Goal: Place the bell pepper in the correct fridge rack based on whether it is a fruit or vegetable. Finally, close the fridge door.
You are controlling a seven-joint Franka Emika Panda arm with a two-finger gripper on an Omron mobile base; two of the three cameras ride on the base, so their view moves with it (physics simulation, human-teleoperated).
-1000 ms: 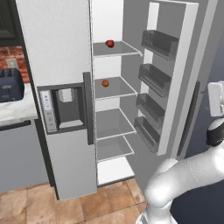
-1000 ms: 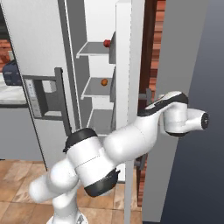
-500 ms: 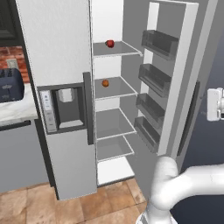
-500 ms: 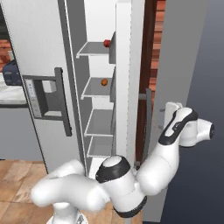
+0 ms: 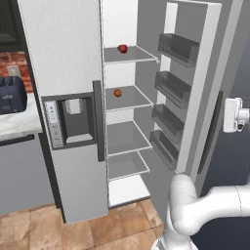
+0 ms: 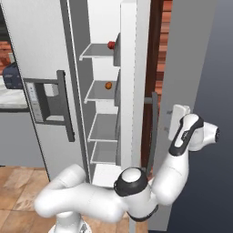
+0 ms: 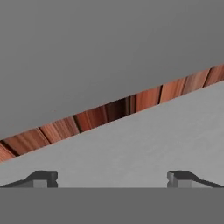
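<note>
Left base view: since a second ago, white hand moved slightly left, now at the right edge beside the fridge door (image 5: 193,83), on its outer side next to the dark bar handle (image 5: 211,132). Elbow bent low at bottom right, forearm running off to the right. End effector (image 5: 230,115) seen as a pale block, opening not readable here. Fridge door swung wide, dark bins on its inner face. Bell pepper (image 5: 122,48) resting on the fridge rack (image 5: 128,55), the top shelf; small orange fruit (image 5: 117,93) on the shelf below, unchanged. Open floor in front of the compartment; toaster (image 5: 10,93) on the surface (image 5: 19,124) far left.

Right base view: shoulder lowered and arm folded more than before, upper arm now sweeping low across the bottom, forearm rising to the wrist at the right. End effector (image 6: 176,119) just beside the door's outer face, near the handle (image 6: 154,129). Door edge-on, narrow gap to the brick wall (image 6: 161,59) behind. Bell pepper (image 6: 111,44) on the top rack (image 6: 98,52).

Hand view: fingertips (image 7: 43,178) set far apart, nothing between them. Grey door panel (image 7: 144,148) close ahead, strip of brick (image 7: 109,111) slanting across.
</note>
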